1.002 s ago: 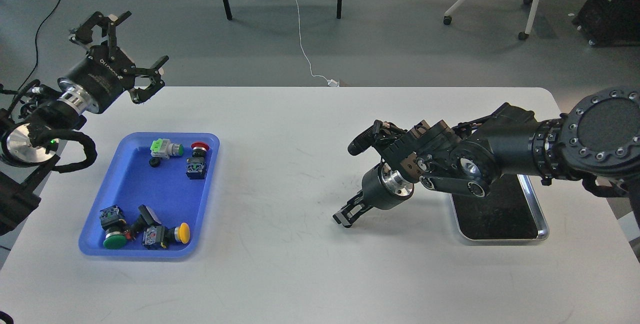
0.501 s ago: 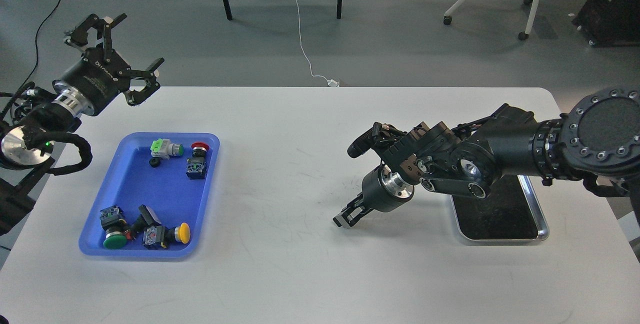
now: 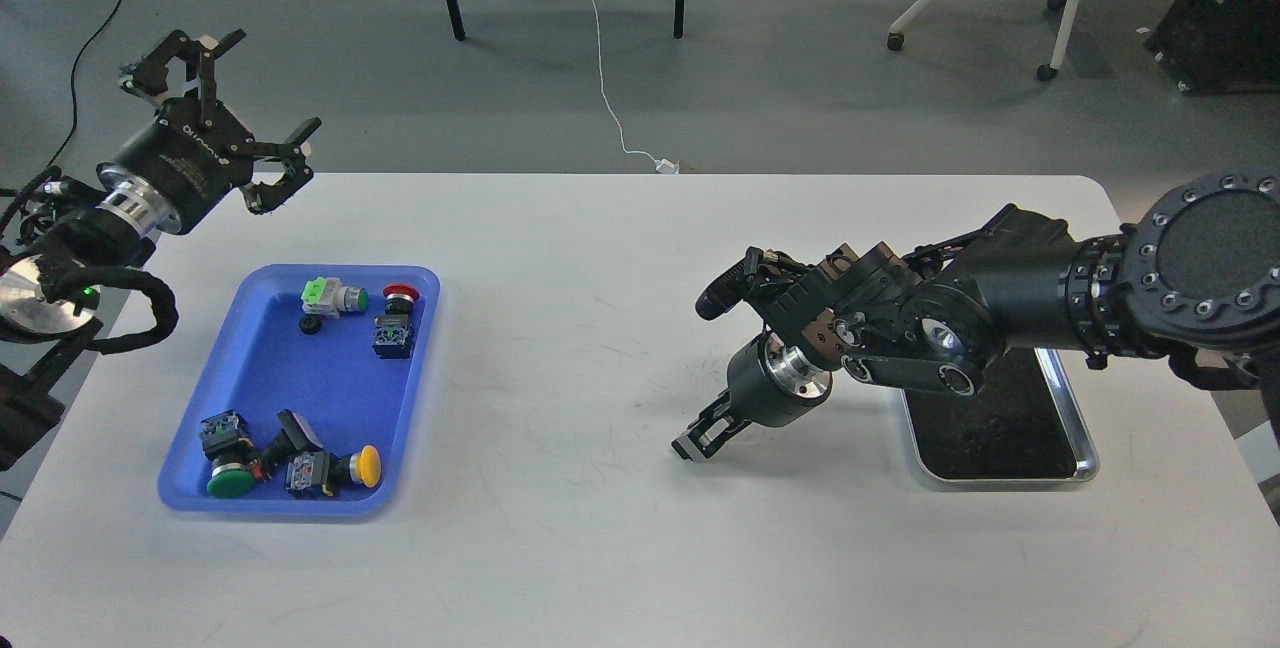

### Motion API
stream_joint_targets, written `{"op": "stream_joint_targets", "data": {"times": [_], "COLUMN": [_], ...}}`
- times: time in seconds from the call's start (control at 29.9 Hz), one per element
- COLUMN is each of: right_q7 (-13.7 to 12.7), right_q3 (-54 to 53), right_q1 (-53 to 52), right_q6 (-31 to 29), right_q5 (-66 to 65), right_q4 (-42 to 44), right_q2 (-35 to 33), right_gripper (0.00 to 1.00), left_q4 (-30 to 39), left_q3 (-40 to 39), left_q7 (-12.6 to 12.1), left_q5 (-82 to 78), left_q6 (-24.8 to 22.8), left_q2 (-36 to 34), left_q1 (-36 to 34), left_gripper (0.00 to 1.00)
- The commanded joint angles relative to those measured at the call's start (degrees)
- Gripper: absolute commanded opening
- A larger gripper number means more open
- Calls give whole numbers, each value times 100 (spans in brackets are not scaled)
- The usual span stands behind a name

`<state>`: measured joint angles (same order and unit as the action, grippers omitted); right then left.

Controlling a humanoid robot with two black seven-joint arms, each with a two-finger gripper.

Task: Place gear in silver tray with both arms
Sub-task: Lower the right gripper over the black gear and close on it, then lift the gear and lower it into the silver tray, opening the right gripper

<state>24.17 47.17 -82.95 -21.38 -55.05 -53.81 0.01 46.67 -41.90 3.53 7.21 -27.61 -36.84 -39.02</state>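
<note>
The left end effector is hanging w/ fingers spread wide, holding nothing, above the far-left corner of the desk. The blue tray w/ the parts is sitting just below and toward me from it. The small black gear-like piece is lying in the tray's far section, almost straight down-and-right of those fingers, so the left arm is clearly the nearer one for the pick.

The right end effector is pointing down-left, tips close to the desk; fingers look nearly together, but can't tell for sure, nothing visible between them. The silver tray is sitting to its right, partly under that forearm, long axis running away from me, bottom looking bare. The gear is sitting far to its left, well apart.
</note>
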Motion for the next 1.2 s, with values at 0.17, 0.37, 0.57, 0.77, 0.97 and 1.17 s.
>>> {"op": "stream_joint_targets", "data": {"times": [0.17, 0.37, 0.57, 0.77, 0.97, 1.17], "right_q7": [61, 61, 53, 35, 26, 26], "right_q3": [64, 20, 29, 195, 275, 389], "right_q1": [-55, -353, -722, -1065, -1048, -925], "right_q6": [-130, -121, -112, -112, -86, -51], "right_q5": [-102, -58, -102, -338, -1077, -1736], "right_q4": [-33, -25, -68, -244, -542, -868], "right_q2": [-1, -1, -1, -1, -1203, -2346], "right_gripper": [19, 18, 18, 18, 18, 18], "left_q4": [-17, -17, -17, -8, 27, 27], "left_q3": [-2, -11, -11, -11, -2, 7], "left_q7": [-1, -1, -1, -1, -1, -10], "left_q5": [-1, -1, -1, -1, -1, -1], "left_q6": [-39, -39, -39, -34, -25, 1], "left_q2": [-7, -7, -7, -7, -7, 19], "left_q1": [44, 44, 44, 44, 35, 35], "left_gripper": [98, 98, 98, 98, 98, 98]}}
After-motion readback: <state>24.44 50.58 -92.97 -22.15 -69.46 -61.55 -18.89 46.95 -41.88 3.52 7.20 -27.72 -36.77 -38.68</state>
